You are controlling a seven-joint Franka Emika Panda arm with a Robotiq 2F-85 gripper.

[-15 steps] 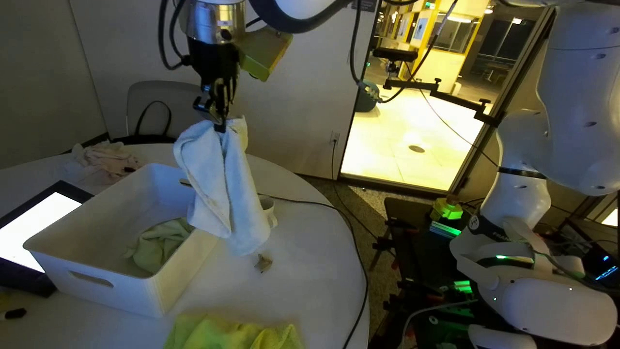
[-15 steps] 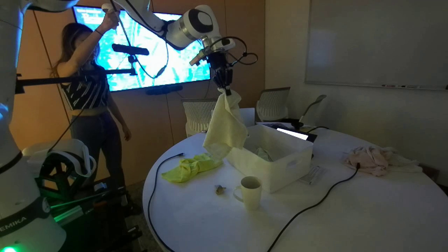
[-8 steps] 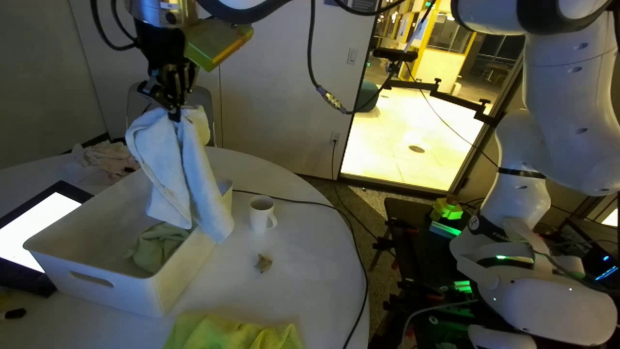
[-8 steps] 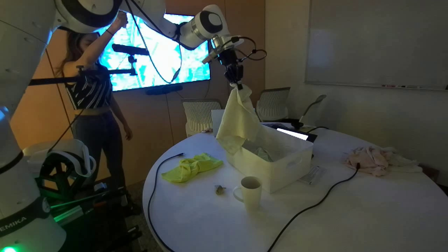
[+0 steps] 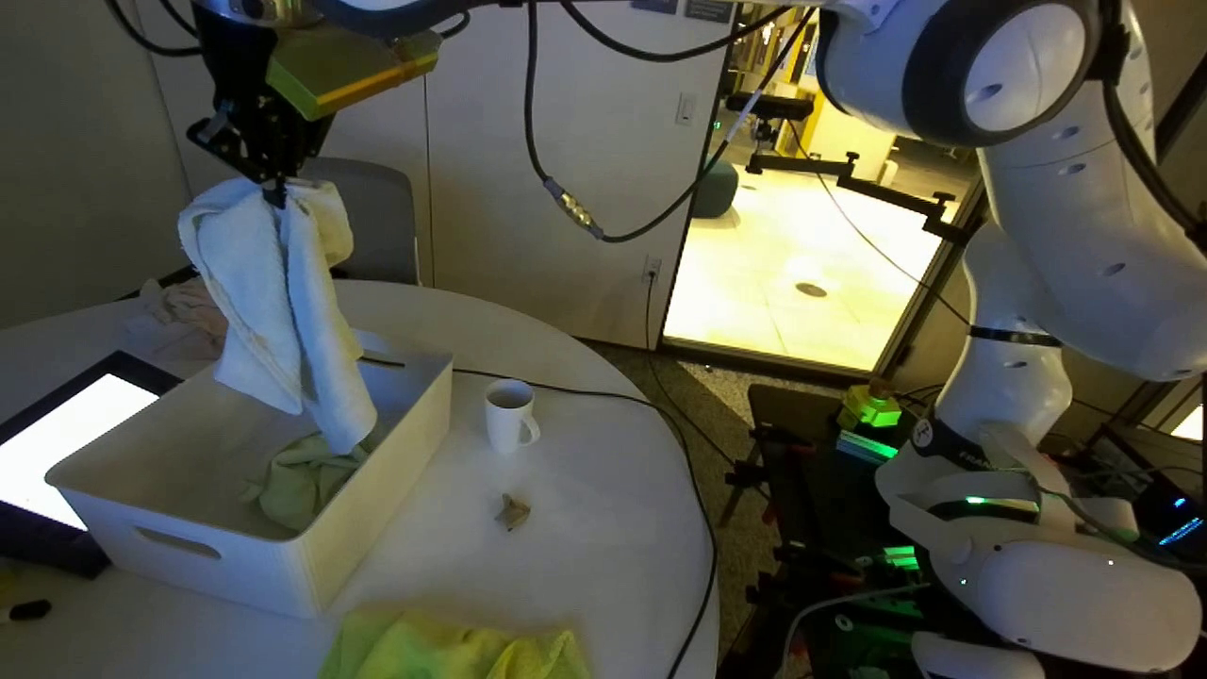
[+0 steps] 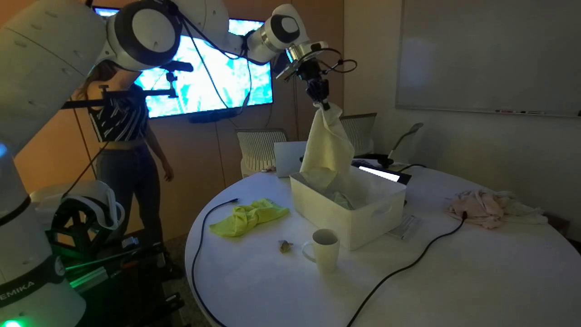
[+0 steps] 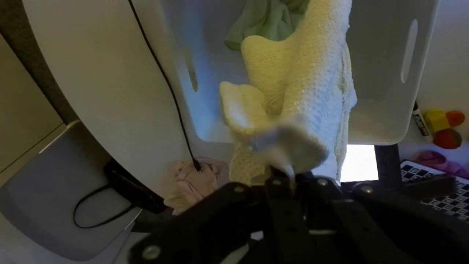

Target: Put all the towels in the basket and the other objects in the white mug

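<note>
mesh-backed chairs (image 6: 261, 145) stand by a round white tabletop (image 6: 454, 281). a bright screen (image 6: 195, 91) and a whiteboard (image 6: 490, 59) hang on the walls (image 6: 370, 72); yellow light fills a tall framed opening (image 5: 801, 245).

Well apart from the basket (image 5: 236, 577), "EMIKA" is read on the dark arm band (image 6: 41, 278), "FRAN" on that band (image 5: 952, 449), in an exterior view each; lettering on the marker (image 7: 421, 123) beside the basket is blurred.

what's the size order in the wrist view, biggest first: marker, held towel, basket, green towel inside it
1. Basket, partly out of frame
2. Held towel, nearer the camera, so true size unsure
3. Green towel, also cut off
4. Marker
</note>
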